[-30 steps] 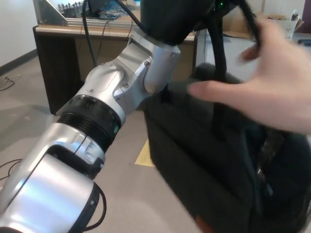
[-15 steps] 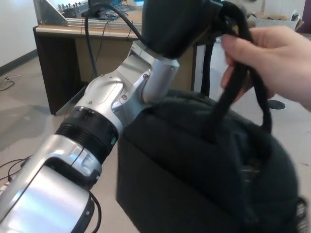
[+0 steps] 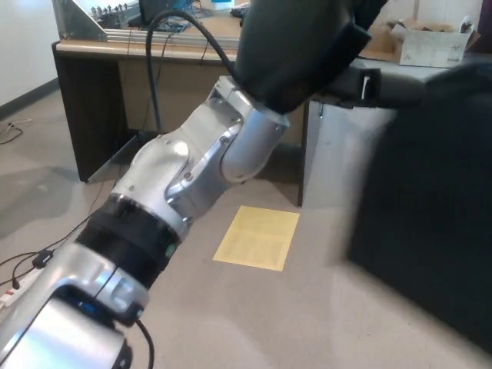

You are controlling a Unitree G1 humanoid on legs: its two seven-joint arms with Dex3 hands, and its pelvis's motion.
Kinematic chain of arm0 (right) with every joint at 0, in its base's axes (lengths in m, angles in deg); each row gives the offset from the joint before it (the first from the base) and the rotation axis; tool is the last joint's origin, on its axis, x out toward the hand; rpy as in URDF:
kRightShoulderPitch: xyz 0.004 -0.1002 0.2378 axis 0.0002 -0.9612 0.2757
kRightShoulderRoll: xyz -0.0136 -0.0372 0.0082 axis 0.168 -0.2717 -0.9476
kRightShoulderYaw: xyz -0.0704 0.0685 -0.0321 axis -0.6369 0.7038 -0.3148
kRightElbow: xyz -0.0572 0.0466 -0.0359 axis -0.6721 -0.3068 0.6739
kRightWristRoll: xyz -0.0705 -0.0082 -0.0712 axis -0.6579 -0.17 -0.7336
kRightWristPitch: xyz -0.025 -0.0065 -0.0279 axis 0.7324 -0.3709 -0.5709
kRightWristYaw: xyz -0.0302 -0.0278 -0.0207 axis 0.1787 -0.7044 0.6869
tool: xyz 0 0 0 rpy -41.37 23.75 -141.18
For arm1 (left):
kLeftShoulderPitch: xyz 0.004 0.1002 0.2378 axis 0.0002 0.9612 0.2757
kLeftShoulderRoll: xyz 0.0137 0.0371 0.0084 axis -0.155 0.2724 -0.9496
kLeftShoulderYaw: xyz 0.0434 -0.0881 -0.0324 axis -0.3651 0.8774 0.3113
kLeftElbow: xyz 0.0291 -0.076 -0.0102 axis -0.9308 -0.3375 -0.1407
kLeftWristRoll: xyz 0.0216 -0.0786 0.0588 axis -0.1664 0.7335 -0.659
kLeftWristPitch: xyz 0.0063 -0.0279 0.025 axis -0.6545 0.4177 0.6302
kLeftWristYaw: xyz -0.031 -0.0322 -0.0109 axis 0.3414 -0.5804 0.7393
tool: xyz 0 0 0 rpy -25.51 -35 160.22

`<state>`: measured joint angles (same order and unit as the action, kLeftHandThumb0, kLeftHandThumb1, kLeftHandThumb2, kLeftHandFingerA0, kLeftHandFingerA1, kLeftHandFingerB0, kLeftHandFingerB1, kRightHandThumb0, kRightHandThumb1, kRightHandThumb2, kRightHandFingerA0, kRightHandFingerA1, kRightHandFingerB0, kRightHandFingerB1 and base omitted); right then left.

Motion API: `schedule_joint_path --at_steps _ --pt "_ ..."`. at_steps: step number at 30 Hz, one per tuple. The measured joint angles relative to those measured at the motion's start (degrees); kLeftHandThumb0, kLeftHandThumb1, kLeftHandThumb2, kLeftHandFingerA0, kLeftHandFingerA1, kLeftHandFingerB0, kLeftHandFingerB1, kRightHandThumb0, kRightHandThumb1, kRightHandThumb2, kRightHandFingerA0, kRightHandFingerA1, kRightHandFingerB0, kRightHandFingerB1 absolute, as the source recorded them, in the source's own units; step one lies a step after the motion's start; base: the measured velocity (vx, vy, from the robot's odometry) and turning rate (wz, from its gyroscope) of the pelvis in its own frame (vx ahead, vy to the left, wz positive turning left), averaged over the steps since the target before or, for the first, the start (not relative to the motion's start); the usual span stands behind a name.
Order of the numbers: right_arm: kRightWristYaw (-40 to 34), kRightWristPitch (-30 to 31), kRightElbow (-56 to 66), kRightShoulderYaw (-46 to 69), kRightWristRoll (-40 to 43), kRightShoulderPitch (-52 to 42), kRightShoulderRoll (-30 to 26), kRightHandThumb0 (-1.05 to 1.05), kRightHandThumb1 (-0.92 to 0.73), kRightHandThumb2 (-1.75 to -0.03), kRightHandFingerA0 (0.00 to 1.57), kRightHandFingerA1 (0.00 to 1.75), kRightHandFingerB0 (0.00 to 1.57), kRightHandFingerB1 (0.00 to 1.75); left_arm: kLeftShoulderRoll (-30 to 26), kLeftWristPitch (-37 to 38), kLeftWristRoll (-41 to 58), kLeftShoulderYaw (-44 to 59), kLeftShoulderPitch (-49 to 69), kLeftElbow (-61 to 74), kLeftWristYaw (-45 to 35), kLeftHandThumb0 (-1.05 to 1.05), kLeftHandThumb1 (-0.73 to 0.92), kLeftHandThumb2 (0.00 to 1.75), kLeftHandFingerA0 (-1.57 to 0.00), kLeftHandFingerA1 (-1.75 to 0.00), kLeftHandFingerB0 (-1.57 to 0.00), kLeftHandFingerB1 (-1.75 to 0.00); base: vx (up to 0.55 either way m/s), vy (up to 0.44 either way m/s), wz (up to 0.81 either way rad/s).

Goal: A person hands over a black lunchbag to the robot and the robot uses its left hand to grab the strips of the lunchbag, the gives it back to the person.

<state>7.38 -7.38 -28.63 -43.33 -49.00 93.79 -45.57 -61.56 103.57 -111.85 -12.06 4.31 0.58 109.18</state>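
Head view: the silver left arm (image 3: 192, 177) reaches up across the frame to its black left hand (image 3: 296, 46); whether it grips anything, I cannot tell. The blurred black fabric lunchbag (image 3: 430, 207) fills the right side, hiding part of the grey floor. A yellow paper sheet (image 3: 257, 237) lies on the floor before the brown wooden table (image 3: 138, 84).

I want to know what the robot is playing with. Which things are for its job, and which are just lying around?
For the job:
black lunchbag, blurred at the right
left hand

Just lying about:
yellow paper on the floor
wooden desk
cardboard box
cables on the floor
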Motion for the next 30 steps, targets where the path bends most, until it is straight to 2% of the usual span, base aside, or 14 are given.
schedule_joint_path --at_steps 7,8,12,14,15,16,21,23,24,26,27,28,29,30 --pt "0.0 0.0 0.0 0.0 0.0 0.0 0.2 -0.62 -0.71 -0.62 0.62 0.46 0.7 0.49 -4.2 -1.3 3.4 2.9 9.1 14.4 -6.7 -0.95 0.55 0.62 0.0 0.0 0.0 0.0 0.0 0.0 0.0" --pt "0.0 0.0 0.0 0.0 0.0 0.0 0.2 -0.61 -0.7 -0.61 0.63 0.47 0.71 0.49 -5.1 -1.4 4.0 3.7 11.2 16.4 -7.4 -0.81 0.44 0.86 0.0 0.0 0.0 -0.04 0.0 0.0 0.0" --pt "0.0 0.0 0.0 0.0 0.0 0.0 0.3 -0.59 -0.72 -0.62 0.63 0.47 0.65 0.48 -8.4 -1.4 5.8 6.7 20.9 22.5 -9.3 -0.71 0.45 0.8 0.0 -0.01 -0.12 -0.21 0.0 0.0 0.0" --pt "0.0 0.0 0.0 0.0 0.1 0.0 0.4 -0.59 -0.72 -0.62 0.63 0.48 0.67 0.5 -9.9 -1.3 6.6 8.4 26.4 24.3 -9.6 -0.72 0.45 0.81 0.0 -0.06 -0.1 -0.23 0.0 0.0 0.0" --pt "0.0 0.0 0.0 0.0 0.0 0.0 0.4 -0.6 -0.73 -0.62 0.63 0.48 0.67 0.49 -10.5 -1.2 6.9 9.0 28.5 24.7 -9.7 -0.76 0.47 0.81 -0.01 -0.01 -0.12 -0.14 0.0 0.0 0.0" --pt "0.0 0.0 0.0 0.0 0.1 0.0 0.4 -0.6 -0.73 -0.62 0.63 0.48 0.67 0.49 -11.2 -0.8 7.3 9.7 31.5 25.0 -9.8 -0.76 0.47 0.81 -0.01 -0.01 -0.12 -0.14 0.0 0.0 0.0" --pt "0.0 -0.1 0.0 0.0 0.0 0.0 0.4 -0.64 -0.71 -0.62 0.6 0.46 0.63 0.47 -13.6 0.6 8.6 12.7 45.0 25.1 -9.9 -0.65 0.41 0.77 0.0 -0.09 -0.09 -0.25 0.0 0.0 0.0" --pt "0.0 -0.1 0.0 0.0 0.0 0.0 0.4 -0.64 -0.72 -0.62 0.6 0.47 0.62 0.46 -14.0 1.2 9.1 13.5 49.8 24.4 -9.9 -0.69 0.43 0.78 0.0 -0.04 -0.08 -0.2 0.0 0.0 0.0" --pt "0.0 -0.1 0.0 0.0 0.0 -0.1 0.4 -0.64 -0.73 -0.62 0.59 0.46 0.6 0.45 -14.2 1.5 9.3 14.0 52.4 23.7 -9.9 -0.79 0.5 0.84 -0.01 -0.04 -0.08 -0.14 0.0 0.0 0.0" --pt "0.0 -0.1 0.0 0.0 0.0 -0.2 0.4 -0.64 -0.74 -0.62 0.54 0.43 0.52 0.42 -14.9 2.4 9.9 15.2 59.0 21.3 -9.9 -0.75 0.57 0.93 0.0 -0.17 -0.03 -0.2 0.0 0.0 0.0" --pt "-0.1 -0.1 0.0 0.0 0.0 -0.2 0.4 -0.67 -0.62 -1.01 0.47 0.58 0.34 0.5 -15.2 2.8 10.1 15.7 61.4 20.1 -9.9 -0.75 0.6 0.92 -0.02 -0.2 -0.03 -0.21 0.0 0.0 0.0" --pt "-0.1 -0.1 0.0 0.0 0.0 -0.3 0.4 -0.69 -0.72 -0.64 0.48 0.42 0.42 0.39 -15.5 3.1 10.3 16.0 63.3 18.9 -9.9 -0.71 0.78 0.65 -0.01 -0.2 -0.04 -0.22 0.0 0.0 0.0" --pt "-0.1 -0.1 0.0 0.1 0.0 -0.4 0.4 -0.69 -0.72 -0.64 0.48 0.42 0.42 0.39 -15.9 3.7 10.7 16.9 67.1 16.1 -9.7 -0.71 0.78 0.65 -0.01 -0.2 -0.04 -0.22 0.0 0.0 0.0" --pt "-0.2 -0.1 0.0 0.1 0.0 -0.4 0.4 -0.68 -0.74 -0.63 0.44 0.4 0.4 0.37 -16.0 3.9 10.8 17.2 68.4 15.0 -9.7 -0.75 0.63 0.98 0.0 -0.22 -0.06 -0.23 0.0 0.0 0.0"
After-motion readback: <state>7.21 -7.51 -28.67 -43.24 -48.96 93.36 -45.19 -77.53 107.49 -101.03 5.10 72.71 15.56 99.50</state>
